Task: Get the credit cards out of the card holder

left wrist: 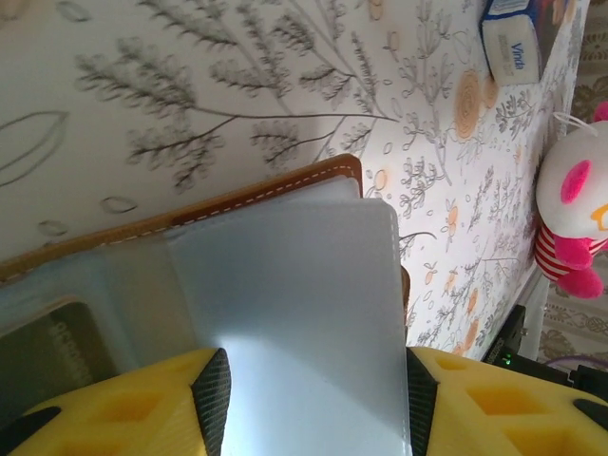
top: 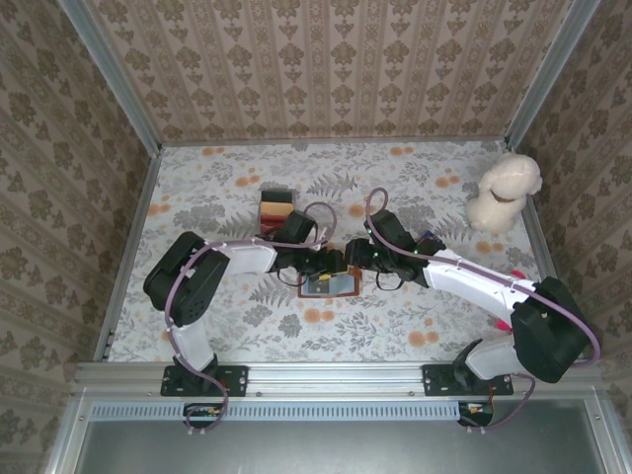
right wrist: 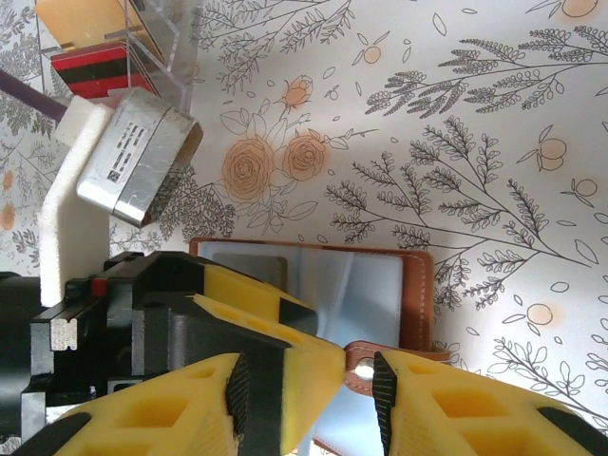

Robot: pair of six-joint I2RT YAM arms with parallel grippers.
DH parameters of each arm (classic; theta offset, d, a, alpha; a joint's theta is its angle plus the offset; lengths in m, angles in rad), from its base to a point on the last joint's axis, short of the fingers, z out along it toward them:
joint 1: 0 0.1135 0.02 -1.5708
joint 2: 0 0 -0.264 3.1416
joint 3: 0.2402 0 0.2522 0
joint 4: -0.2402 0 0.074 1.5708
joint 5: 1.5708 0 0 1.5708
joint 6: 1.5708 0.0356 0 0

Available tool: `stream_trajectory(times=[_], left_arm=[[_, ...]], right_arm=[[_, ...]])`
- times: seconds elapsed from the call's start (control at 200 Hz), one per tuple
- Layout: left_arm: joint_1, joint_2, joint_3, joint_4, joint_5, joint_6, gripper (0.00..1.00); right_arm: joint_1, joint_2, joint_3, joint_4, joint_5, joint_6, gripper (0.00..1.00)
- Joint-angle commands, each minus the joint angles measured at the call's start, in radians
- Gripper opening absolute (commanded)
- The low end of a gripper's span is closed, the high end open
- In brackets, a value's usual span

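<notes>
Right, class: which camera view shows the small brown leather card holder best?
Right wrist view: the brown leather card holder lies open, with border, grey-blue pockets and tab visible. Left wrist view crops it to one pocket and an edge; top view shows it partly covered and very small.

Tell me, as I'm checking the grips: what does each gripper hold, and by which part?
Cannot be told for sure for the left gripper. The left gripper straddles the grey-blue inner pocket leaf of the card holder; the right gripper is open above its closing tab and holds nothing. No squeeze is visible.
</notes>
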Motion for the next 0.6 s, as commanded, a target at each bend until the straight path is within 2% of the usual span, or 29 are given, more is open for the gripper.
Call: stream_trajectory(times=[0.0, 0.21, 0.43, 0.595], left_arm=[[-0.008, 0.030, 0.018, -0.019, -0.032, -0.010, 0.53], [-0.008, -0.046, 0.022, -0.054, -0.033, 0.014, 0.54], [0.000, -0.128, 0.003, -0.046, -0.014, 0.035, 0.65], [0.023, -0.164, -0.033, -0.053, -0.033, 0.033, 0.64]], right_arm=[[-0.004, -0.015, -0.015, 0.002, 0.017, 0.010, 0.42], [-0.004, -0.005, -0.007, 0.004, -0.010, -0.002, 0.42], [-0.004, -0.005, 0.000, 0.010, -0.022, -0.004, 0.45], [-0.003, -0.002, 0.008, 0.012, -0.037, -0.006, 0.45]])
